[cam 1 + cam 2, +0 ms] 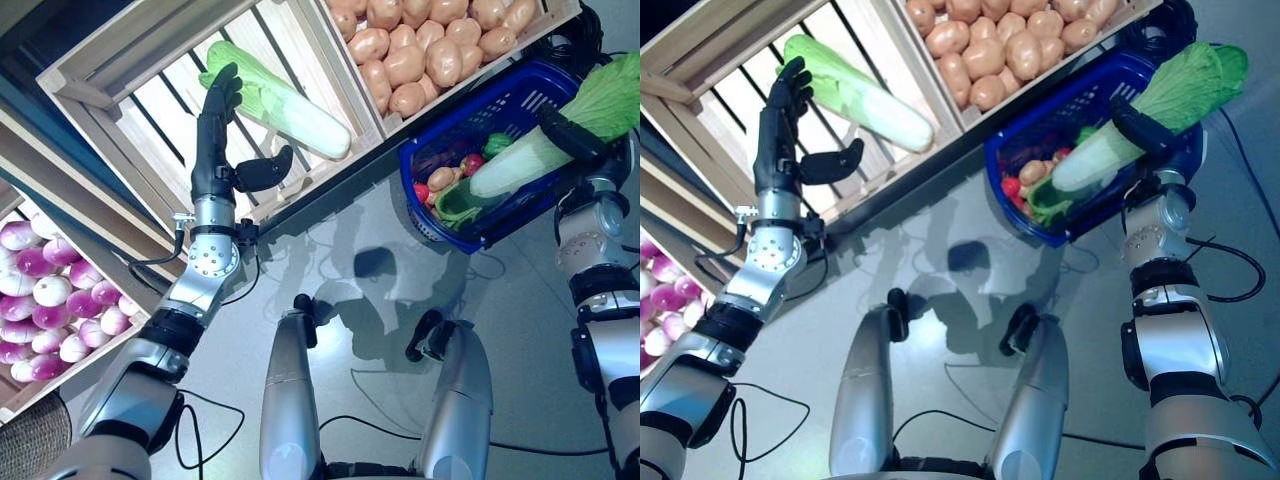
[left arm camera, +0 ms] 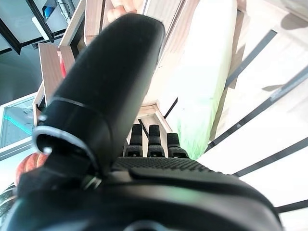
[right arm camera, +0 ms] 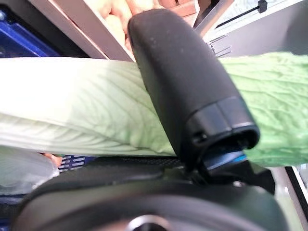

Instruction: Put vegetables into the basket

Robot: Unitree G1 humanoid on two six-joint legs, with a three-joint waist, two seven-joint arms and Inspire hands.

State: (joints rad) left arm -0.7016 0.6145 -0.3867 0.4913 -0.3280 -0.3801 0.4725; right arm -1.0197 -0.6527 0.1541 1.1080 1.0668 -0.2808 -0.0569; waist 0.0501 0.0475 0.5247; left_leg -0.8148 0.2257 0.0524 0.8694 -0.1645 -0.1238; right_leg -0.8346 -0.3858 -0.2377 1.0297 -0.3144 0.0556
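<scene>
My right hand (image 1: 572, 133) is shut on a long napa cabbage (image 1: 560, 135) with a white stalk and green leaves. It holds it tilted over the blue basket (image 1: 470, 100), the white end down inside. The thumb (image 3: 183, 91) wraps over the cabbage (image 3: 77, 110) in the right wrist view. The basket holds a green pepper (image 1: 452, 205), red and brown vegetables (image 1: 445, 178). My left hand (image 1: 215, 125) is open, fingers straight, reaching into the wooden crate (image 1: 150, 90) with its fingertips at the leafy end of another napa cabbage (image 1: 285, 105). That cabbage shows past my fingers in the left wrist view (image 2: 204, 91).
The basket stands on the grey floor (image 1: 350, 240) against the stand. A crate of potatoes (image 1: 430, 45) lies just behind the basket. A lower crate of purple-white turnips (image 1: 50, 300) is at the left.
</scene>
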